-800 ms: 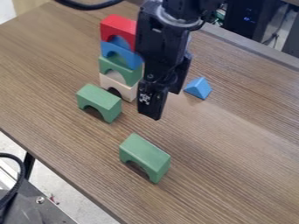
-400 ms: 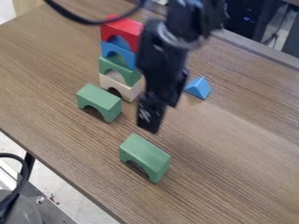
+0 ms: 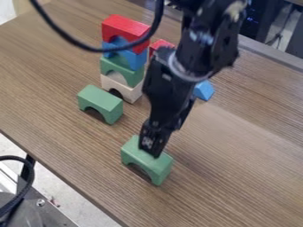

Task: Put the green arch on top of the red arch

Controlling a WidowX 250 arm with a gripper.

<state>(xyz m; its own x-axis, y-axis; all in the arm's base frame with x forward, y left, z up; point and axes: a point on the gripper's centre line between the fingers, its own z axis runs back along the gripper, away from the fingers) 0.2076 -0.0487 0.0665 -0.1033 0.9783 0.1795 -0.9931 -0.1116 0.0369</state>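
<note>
Camera view:
- The gripper (image 3: pixel 151 150) hangs over the lower middle of the view, its tip over the upper side of the front green arch (image 3: pixel 160 166); whether they touch, I cannot tell.
- I cannot tell whether the gripper is released, clenched or grasping that arch.
- The front green arch stands upright on the wooden table (image 3: pixel 242 164), its opening downward.
- The side green arch (image 3: pixel 103 101) stands upright on the table beside the stack, apart from the front one.
- The stack, from the bottom up, is a plain wood arch (image 3: pixel 111 84), a stacked green arch (image 3: pixel 128 74), a blue arch (image 3: pixel 136 61) and the red arch (image 3: pixel 123 27).
- A black cable (image 3: pixel 70 39) loops across the view in front of the stack.
- A red block (image 3: pixel 161 43) is partly hidden behind the arm.
- A blue wedge (image 3: pixel 204 90) sits behind the arm, partly covered.
</note>
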